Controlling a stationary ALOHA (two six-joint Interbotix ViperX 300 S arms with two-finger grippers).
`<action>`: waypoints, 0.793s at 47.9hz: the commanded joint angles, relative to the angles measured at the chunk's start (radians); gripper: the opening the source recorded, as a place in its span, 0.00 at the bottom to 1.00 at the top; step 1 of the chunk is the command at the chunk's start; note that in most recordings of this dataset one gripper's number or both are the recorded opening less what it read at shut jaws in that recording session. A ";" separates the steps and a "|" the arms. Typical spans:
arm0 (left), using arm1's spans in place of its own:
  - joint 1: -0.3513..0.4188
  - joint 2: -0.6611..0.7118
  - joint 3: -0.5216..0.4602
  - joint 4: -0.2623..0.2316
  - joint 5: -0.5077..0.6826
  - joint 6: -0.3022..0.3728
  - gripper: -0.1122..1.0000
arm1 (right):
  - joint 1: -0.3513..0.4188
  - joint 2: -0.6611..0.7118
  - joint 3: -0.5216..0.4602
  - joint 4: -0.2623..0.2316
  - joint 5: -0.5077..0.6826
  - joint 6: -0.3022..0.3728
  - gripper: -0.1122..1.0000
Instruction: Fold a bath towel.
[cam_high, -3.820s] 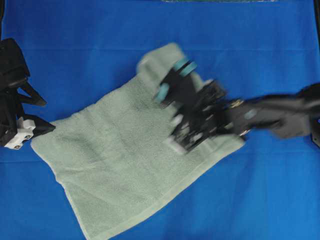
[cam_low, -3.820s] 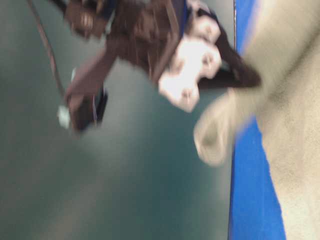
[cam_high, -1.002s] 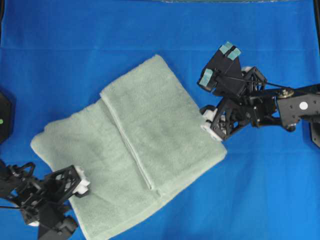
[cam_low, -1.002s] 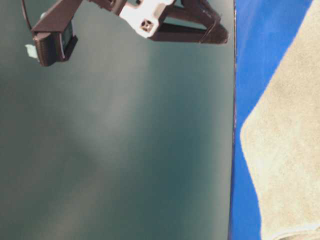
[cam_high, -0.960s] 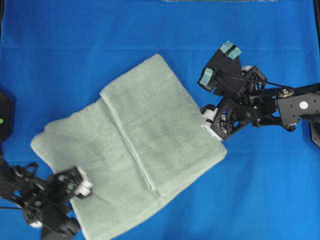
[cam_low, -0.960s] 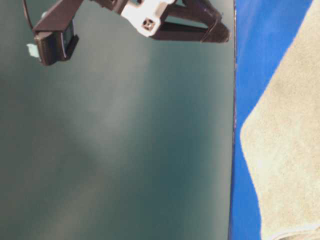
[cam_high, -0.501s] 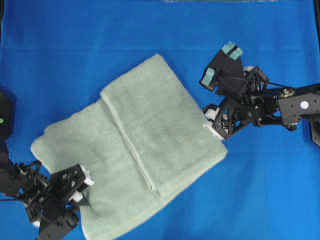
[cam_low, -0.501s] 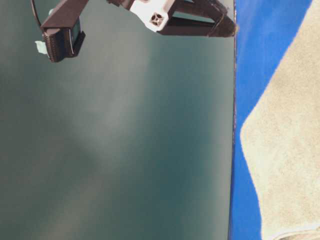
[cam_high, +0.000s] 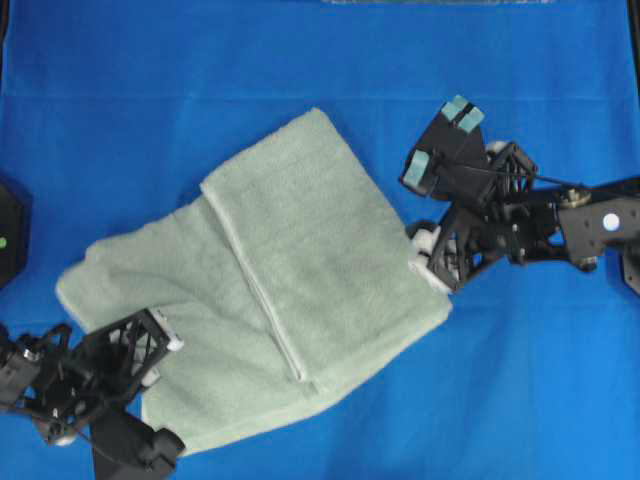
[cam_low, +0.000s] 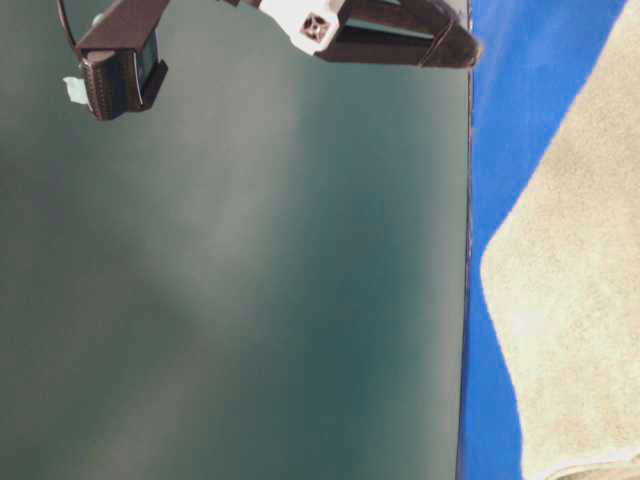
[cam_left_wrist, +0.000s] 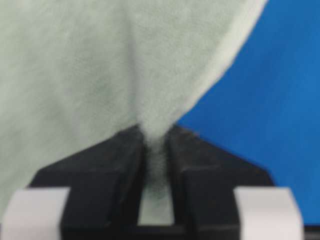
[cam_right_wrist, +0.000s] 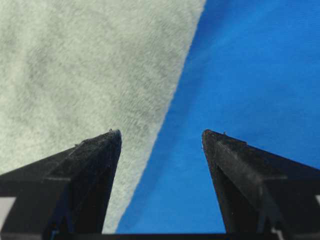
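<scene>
While the bath towel (cam_high: 270, 300) lies partly folded across the middle of the blue surface (cam_high: 150, 110), its upper-right half is doubled over the lower layer, and a hemmed edge band runs diagonally from about 10 o'clock toward 5 o'clock through the cloth. At roughly 8 o'clock in the overhead view, the left claw (cam_high: 150, 352) sits at the towel's lower-left edge; the left wrist view shows its black fingers (cam_left_wrist: 120, 155) pinched nearly together on a bunched ridge of the sage-green terry, which fans out above them. At about 3 o'clock, the right claw (cam_high: 430, 265) rests beside the towel's right-hand edge with its fingers spread wide; in the right wrist view one fingertip (cam_right_wrist: 107, 145) hangs over the cloth and the other over bare blue, with nothing between them. The table-level view shows only a corner of the towel (cam_low: 580, 300) at 4 o'clock and part of a black arm along the top. No brand, label or legible writing shows on anything.
</scene>
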 joint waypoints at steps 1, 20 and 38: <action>0.006 -0.031 -0.130 0.018 0.170 0.009 0.19 | 0.018 -0.025 -0.008 -0.005 0.005 0.000 0.69; 0.181 0.052 -0.339 0.110 0.325 0.245 0.19 | 0.103 -0.140 0.101 -0.002 0.077 0.009 0.69; 0.491 0.348 -0.615 0.115 0.021 0.859 0.19 | 0.132 -0.356 0.238 -0.005 0.156 0.061 0.69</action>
